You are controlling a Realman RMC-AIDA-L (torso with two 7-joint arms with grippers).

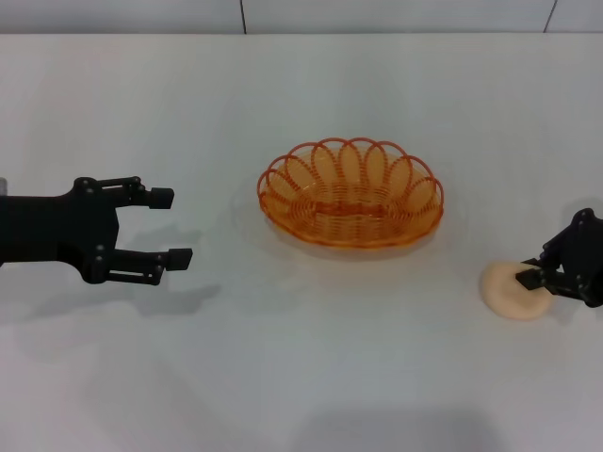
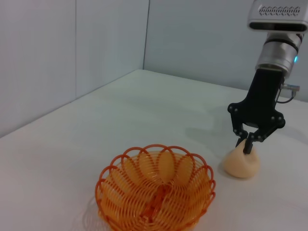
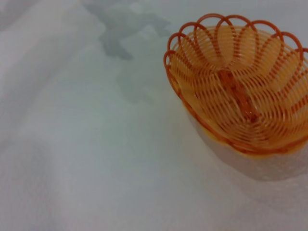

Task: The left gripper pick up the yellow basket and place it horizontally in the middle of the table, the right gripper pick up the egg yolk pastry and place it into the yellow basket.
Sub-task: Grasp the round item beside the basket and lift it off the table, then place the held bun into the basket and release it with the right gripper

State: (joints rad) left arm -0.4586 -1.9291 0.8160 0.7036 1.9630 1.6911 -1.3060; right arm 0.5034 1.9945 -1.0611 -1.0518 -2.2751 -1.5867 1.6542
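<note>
The yellow basket point(image 1: 350, 239) stands upright and empty in the middle of the table point(image 1: 301, 377), its long side running left to right. It also shows in the left wrist view point(image 2: 144, 211) and the right wrist view point(image 3: 226, 96). My left gripper point(image 1: 172, 227) is open and empty, well to the left of the basket, just above the table. My right gripper point(image 1: 529, 275) is at the right edge, shut on the top of the egg yolk pastry point(image 1: 509, 294). In the left wrist view the right gripper point(image 2: 246, 145) pinches the pastry point(image 2: 242, 164), which rests on the table.
The white table reaches back to a grey wall point(image 1: 377, 14). Bare tabletop lies between the basket and each gripper and along the front. Nothing else stands on the table.
</note>
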